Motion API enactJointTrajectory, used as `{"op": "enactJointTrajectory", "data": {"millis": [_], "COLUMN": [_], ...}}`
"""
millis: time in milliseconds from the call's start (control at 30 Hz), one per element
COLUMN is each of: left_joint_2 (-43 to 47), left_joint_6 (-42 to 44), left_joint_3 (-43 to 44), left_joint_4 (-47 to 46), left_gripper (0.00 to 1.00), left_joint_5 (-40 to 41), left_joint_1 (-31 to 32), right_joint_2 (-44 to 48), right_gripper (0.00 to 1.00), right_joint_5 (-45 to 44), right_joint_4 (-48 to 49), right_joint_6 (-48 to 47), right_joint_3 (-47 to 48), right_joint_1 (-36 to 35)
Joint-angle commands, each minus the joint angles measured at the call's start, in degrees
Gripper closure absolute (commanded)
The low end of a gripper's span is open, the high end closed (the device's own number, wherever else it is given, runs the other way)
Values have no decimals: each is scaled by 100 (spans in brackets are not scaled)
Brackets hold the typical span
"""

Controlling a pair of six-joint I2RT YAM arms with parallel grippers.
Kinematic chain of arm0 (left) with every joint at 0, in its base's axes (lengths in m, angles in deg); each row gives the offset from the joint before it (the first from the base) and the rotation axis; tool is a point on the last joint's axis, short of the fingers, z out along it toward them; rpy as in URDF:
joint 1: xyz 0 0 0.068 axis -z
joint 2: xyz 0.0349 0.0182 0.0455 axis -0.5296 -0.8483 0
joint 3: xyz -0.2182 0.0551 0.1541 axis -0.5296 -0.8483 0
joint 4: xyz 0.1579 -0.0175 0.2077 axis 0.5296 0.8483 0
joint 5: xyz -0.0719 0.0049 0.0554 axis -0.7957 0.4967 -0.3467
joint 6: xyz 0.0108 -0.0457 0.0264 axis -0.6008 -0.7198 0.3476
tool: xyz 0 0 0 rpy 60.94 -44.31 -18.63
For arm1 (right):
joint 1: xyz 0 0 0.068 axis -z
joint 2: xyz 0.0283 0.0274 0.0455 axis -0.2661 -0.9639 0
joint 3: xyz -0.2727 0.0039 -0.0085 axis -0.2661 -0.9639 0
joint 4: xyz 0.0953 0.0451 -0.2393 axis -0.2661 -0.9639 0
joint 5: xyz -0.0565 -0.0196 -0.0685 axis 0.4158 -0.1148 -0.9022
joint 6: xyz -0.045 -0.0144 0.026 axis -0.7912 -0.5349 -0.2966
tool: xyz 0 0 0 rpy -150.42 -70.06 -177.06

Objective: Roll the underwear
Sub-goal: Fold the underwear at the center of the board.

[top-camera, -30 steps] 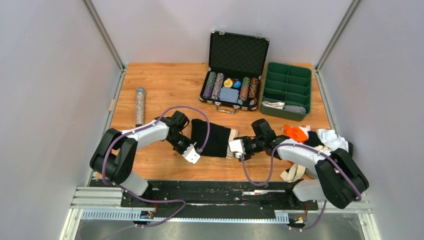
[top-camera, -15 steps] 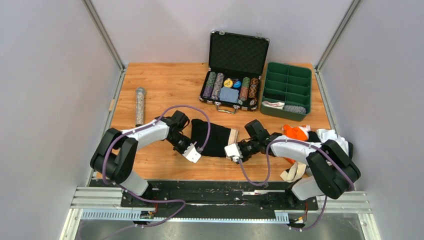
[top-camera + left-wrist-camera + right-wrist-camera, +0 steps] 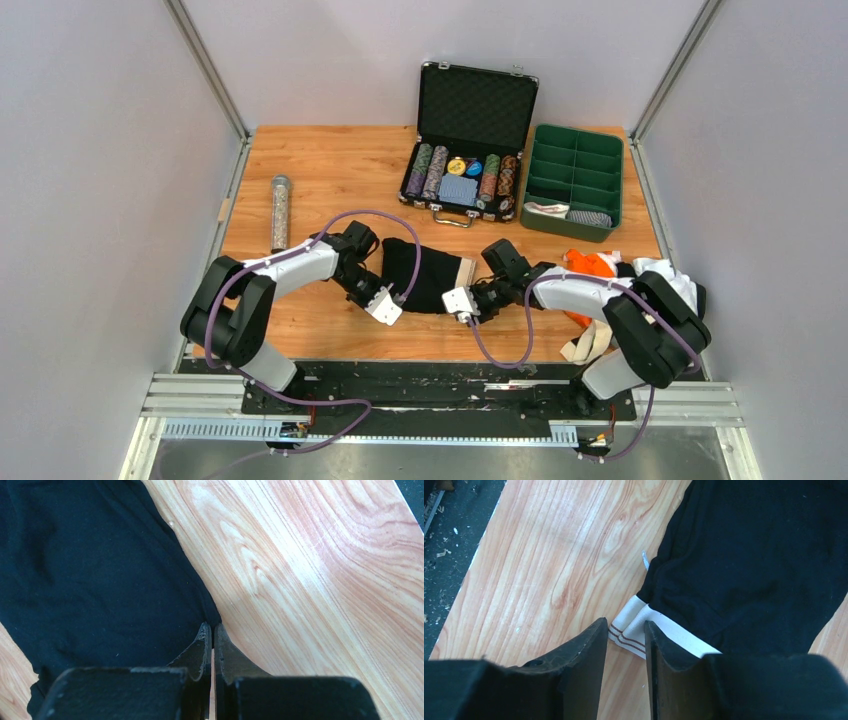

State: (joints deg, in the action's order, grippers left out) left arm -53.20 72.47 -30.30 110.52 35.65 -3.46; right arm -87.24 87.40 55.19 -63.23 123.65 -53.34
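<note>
The plain black cloth underwear (image 3: pixel 432 275) lies flat toward the counter's near edge. The left gripper (image 3: pixel 210 628), fingers together, meets its hem, likely anchoring it; the right gripper (image 3: pixel 626 626), fingers apart, straddles the white waistband (image 3: pixel 664 635) to grasp it.

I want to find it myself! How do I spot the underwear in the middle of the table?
Find the open poker chip case at the back of the wooden table. Just in front of it lies the black underwear, spread flat. Unlike the colourful pile to its right, it is black with a white waistband.
</note>
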Motion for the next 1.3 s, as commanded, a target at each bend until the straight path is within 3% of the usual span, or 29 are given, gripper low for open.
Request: {"op": "enactJointTrajectory", "data": {"millis": [0, 167, 233, 333, 600, 867, 1033, 1267], "left_joint_2": [-7, 14, 27, 56, 604, 461, 33, -565], "left_joint_6": [-111, -150, -152, -152, -316, -456, -394, -818], "left_joint_3": [37, 31, 35, 43, 123, 779, 1075, 1726], "left_joint_4": [261, 229, 227, 248, 823, 2262, 3268, 3484], "left_gripper": [100, 100, 100, 100, 100, 100, 100, 100], "left_joint_5": [72, 98, 93, 101, -140, -663, -791, -943], "left_joint_1": [17, 15, 19, 15, 16, 34, 109, 108], "right_joint_2": [-264, -360, -387, -363, 826, 1386, 1500, 1031], "right_gripper": [68, 77, 93, 100, 100, 100, 100, 100], "right_joint_5": [-417, -783, -962, -1153, -539, -43, 294, 706], "right_joint_4": [-239, -568, -608, -635, -1255, -1889, -2448, -2997], "right_joint_6": [-31, -285, -444, -296, 328, 772, 1152, 1406], "right_joint_3": [193, 178, 81, 99, 236, 181, 270, 638], "right_joint_1": [-133, -208, -244, -253, -131, 29, 56, 632]}}
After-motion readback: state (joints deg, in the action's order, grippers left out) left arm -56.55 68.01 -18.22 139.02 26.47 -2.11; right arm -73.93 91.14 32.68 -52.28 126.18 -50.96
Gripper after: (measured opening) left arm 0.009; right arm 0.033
